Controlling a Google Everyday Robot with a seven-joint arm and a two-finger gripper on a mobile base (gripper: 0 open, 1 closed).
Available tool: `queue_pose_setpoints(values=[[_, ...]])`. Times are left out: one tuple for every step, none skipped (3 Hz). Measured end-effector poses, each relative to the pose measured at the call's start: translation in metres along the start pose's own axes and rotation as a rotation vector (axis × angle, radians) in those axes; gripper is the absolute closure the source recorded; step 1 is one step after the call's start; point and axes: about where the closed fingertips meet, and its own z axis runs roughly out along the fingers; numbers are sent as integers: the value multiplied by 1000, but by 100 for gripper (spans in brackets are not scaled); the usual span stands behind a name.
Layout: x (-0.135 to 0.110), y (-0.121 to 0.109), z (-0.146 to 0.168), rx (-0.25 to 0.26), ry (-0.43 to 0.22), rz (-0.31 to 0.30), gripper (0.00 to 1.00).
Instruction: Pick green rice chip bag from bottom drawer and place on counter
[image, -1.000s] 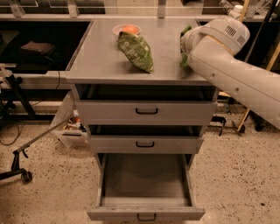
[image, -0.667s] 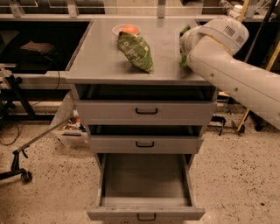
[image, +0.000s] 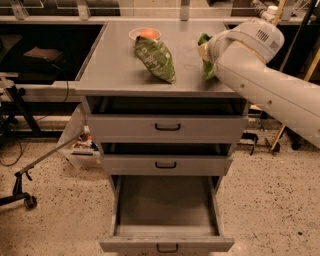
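The green rice chip bag shows only as bright green edges at the right side of the counter, mostly hidden behind my arm's white wrist. My gripper is at the bag, over the counter's right part, and the wrist hides most of it from view. The bottom drawer is pulled fully out, and nothing shows inside it.
A longer olive-green bag lies mid-counter, with a small bowl holding something orange behind it. The two upper drawers are pulled out slightly. A wheeled stand leg and a box sit on the floor at the left.
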Motion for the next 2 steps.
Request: queue_pose_setpoints(values=[[0, 0, 0, 0, 0, 0, 0], [0, 0, 0, 0, 0, 0, 0]])
